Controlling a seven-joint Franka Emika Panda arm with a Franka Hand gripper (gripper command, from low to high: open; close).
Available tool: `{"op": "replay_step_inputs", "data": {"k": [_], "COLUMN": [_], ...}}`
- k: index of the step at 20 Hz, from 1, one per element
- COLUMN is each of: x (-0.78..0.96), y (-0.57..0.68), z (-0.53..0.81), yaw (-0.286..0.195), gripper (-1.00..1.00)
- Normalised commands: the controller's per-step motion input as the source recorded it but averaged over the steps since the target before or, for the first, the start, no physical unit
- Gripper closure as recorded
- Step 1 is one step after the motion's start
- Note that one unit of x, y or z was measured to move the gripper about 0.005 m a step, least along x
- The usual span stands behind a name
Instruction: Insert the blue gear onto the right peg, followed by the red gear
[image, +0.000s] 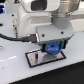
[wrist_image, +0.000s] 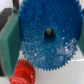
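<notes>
arm: reaching down from above, wrist vertical | gripper (image: 52, 49): pointing straight down, fingers (wrist_image: 9, 37) clamped on the blue gear (wrist_image: 47, 35)

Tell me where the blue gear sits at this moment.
In the exterior view the blue gear is low and right of centre, under the gripper and above the grey plate. The wrist view shows the red gear beside its rim.

A robotics lab; white table (image: 15, 70) carrying a peg plate (image: 35, 60).
</notes>
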Motion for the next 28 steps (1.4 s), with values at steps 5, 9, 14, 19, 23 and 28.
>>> {"op": "replay_step_inputs", "data": {"k": [5, 9, 14, 19, 23, 28], "x": [0.11, 0.13, 0.09, 0.03, -0.03, -0.05], "y": [-0.01, -0.03, 0.02, 0.10, 0.15, 0.14], "z": [-0.19, -0.30, -0.17, 0.08, 0.39, 0.42], "yaw": [0.000, 0.000, 0.000, 0.000, 0.000, 0.000], "gripper": [1.00, 1.00, 1.00, -1.00, -1.00, -1.00]}}
